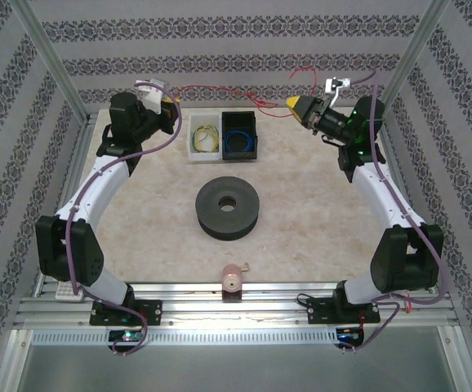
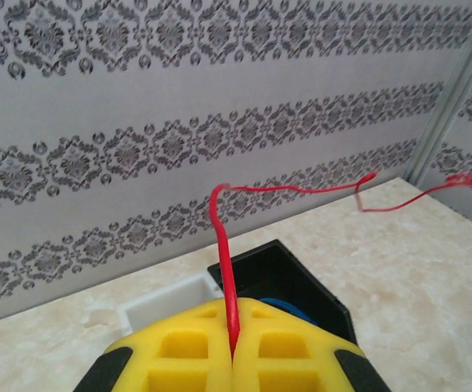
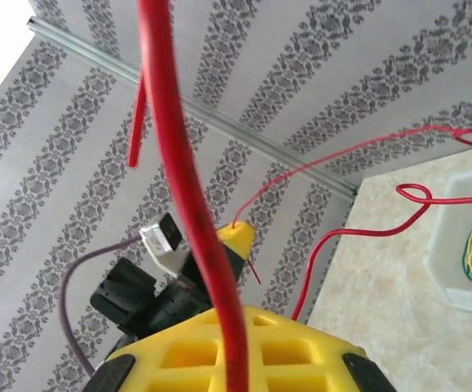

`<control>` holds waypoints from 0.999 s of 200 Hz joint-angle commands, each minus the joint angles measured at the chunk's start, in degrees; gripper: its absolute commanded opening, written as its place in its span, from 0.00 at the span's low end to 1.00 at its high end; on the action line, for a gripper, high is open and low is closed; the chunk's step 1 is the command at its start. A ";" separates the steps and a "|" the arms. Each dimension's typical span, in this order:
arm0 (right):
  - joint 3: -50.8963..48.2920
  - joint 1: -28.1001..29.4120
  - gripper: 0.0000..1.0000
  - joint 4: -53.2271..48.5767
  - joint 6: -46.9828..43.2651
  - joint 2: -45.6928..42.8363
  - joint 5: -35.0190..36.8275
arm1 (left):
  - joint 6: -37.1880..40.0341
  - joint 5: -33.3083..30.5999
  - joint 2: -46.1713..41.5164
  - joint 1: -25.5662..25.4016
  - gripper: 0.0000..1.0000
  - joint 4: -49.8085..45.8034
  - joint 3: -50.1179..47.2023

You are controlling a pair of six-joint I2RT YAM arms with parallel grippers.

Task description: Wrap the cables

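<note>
Nearest me, at the front edge of the worktop (image 1: 318, 212), a small pinkish spool (image 1: 233, 281) lies on its side. Mid-worktop sits a black reel (image 1: 229, 209), flat, hole up, w/ nothing wound on it that I can see. Further back are two bins side by side: white bin (image 1: 204, 136) w/ a yellow-green coil, black bin (image 1: 240, 135) w/ a blue coil.

Beyond those, by the back wall (image 1: 236, 49), both arms hold the red wire (image 1: 211, 89) up off the worktop. The left fingers (image 2: 293, 327) are pressed together on it. The wire rises from the seam between them, bends, then runs off right in loose kinks. The right fingers (image 3: 326, 347) are clamped on it too. The wire passes straight up between them, w/ a short free end past the grip. Between the two grips it hangs slack in a few loops near the bins, not taut.

Risks, as I judge them:
- Spreading the arms too far or too fast could drag the thin wire out of either grip.
- Slack loops could hook a bin rim or the wrist hardware when I bring the wire down to the reel.
- Loops may knot if I twist one end.
</note>
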 commanded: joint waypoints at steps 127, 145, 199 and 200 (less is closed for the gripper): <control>15.26 -39.71 0.00 -6.97 1.32 10.94 3.39 | -4.56 -19.42 -10.77 33.97 0.00 -30.20 8.93; 16.49 -37.91 0.00 -7.19 -0.16 16.27 4.41 | -3.94 -19.00 -13.20 36.85 0.00 -31.75 9.29; 22.29 -32.34 0.00 -14.93 -8.27 27.12 8.50 | -0.36 -23.56 -17.02 39.18 0.00 -33.28 9.28; 22.40 -32.26 0.00 -14.97 -8.29 27.31 8.52 | -0.32 -23.64 -17.10 39.25 0.00 -33.28 9.29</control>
